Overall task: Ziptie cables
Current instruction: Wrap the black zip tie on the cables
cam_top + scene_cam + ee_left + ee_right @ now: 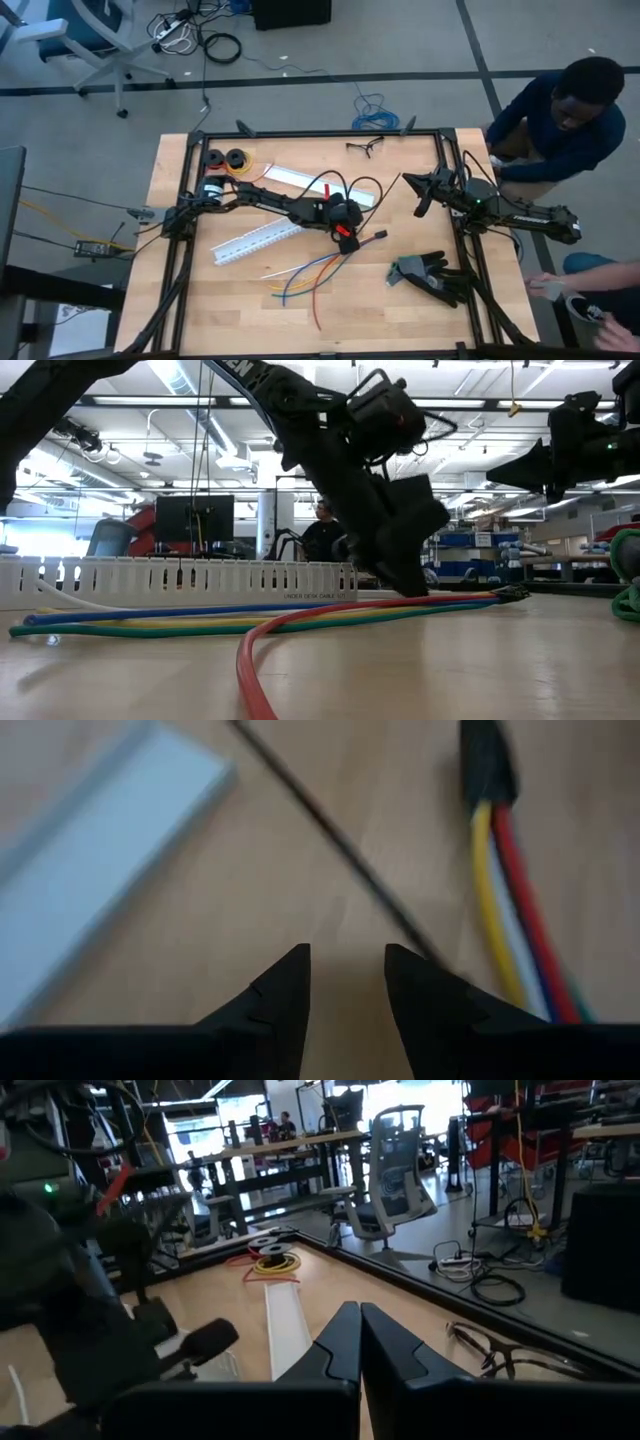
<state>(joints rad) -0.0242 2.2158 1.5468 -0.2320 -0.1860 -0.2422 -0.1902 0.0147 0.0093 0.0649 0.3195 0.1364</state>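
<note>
The wooden desk (420, 310) fills the middle of the scene, framed by a black rail. Two dark arms reach over it. The left arm stretches from the left edge toward the centre, and its left hand (346, 238) hangs low over the boards, tips pointing down. In its own wrist view the two fingers (283, 995) stand partly spread with bare wood between them, pinching nothing. The right arm waits high at the right side of the desk, its right hand (359, 1342) pressed together and empty, aimed across the far part of the desk.

A white slotted duct and a smooth white strip lie left of centre, the strip farther back than the duct. A black glove (432, 275) rests near the right front.

The cables (300, 275) lie loose in front of the duct, fanning toward the near edge, with their gathered ends at a dark sleeve just right of the left hand. The ziptie (330, 830) lies flat on the wood as a thin dark strap, running slantwise just beyond the left fingertips and beside the cable ends, touching neither finger.
</note>
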